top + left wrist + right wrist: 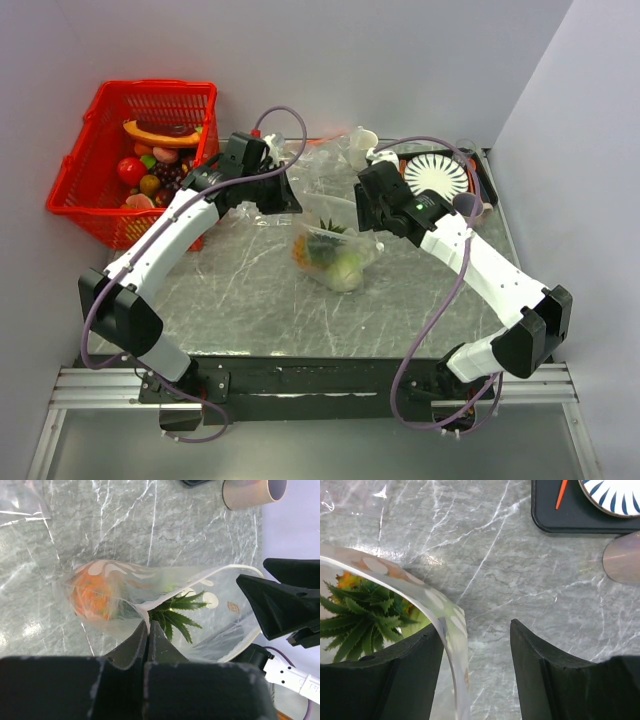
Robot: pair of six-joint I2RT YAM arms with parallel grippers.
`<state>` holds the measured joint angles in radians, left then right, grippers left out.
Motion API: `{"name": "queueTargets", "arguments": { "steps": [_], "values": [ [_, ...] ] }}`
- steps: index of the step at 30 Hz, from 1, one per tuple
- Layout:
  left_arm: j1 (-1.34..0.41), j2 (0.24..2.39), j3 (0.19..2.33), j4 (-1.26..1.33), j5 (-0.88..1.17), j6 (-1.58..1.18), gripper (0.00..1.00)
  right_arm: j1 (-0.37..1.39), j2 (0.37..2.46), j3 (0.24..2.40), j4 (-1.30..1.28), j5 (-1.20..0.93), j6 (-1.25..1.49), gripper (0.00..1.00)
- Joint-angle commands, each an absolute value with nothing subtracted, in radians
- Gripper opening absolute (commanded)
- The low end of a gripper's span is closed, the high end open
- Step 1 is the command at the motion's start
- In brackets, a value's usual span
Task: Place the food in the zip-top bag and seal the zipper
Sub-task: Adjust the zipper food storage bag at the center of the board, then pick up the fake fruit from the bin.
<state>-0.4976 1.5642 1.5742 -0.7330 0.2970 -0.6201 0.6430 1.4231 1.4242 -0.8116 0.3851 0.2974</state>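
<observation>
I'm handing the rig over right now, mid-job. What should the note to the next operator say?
Left gripper: jaws shut on the mouth edge of the zip-top bag.
Right gripper: jaws open, the bag's rim between them against one finger, not clamped.
Bag lies mid-table. Inside: leafy tuft, red-orange piece, light-green fruit; any other pieces cannot be told.
Done: food bagged, as far as visible.
Left: mouth gapes; zipper not yet pressed shut.

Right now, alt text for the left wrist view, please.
The left tool pinches the rim of a clear zip-top bag holding a leafy tuft and a red-orange piece, on a marbled table; the right tool stands open at its mouth.
</observation>
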Motion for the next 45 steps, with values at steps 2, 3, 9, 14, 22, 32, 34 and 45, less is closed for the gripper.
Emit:
{"name": "queueTargets", "arguments": {
  "steps": [2,3,9,14,22,32,34,45],
  "values": [
    [-0.491,1.559,1.635,-0.721,0.282,-0.591,0.01,0.65,1.43,1.511,-0.798,0.332,0.252,0.59],
    [-0.491,1.56,1.638,-0.721,0.285,-0.589,0.01,0.652,1.431,1.512,-0.79,0.307,0.247,0.58],
    [-0.486,1.6,1.683,-0.747,0.272,-0.569,0.01,0.658,1.46,1.566,-0.79,0.196,0.232,0.0],
    [-0.477,1.618,1.732,-0.784,0.195,-0.543,0.47,0.658,1.413,1.589,-0.822,0.169,0.258,0.0],
    [-0.362,1.594,1.887,-0.916,0.08,-0.496,0.92,0.658,1.304,1.51,-0.838,0.062,0.356,0.0],
    [-0.049,1.617,2.036,-0.988,-0.242,-0.483,0.92,0.657,1.233,1.33,-0.637,-0.047,0.429,0.0],
    [0.03,1.655,2.054,-0.999,-0.242,-0.485,0.92,0.657,1.232,1.313,-0.615,-0.072,0.431,0.0],
    [0.196,1.888,2.042,-1.014,-0.216,-0.451,0.99,0.646,1.252,1.284,-0.543,-0.112,0.426,0.0]
  ]
}}
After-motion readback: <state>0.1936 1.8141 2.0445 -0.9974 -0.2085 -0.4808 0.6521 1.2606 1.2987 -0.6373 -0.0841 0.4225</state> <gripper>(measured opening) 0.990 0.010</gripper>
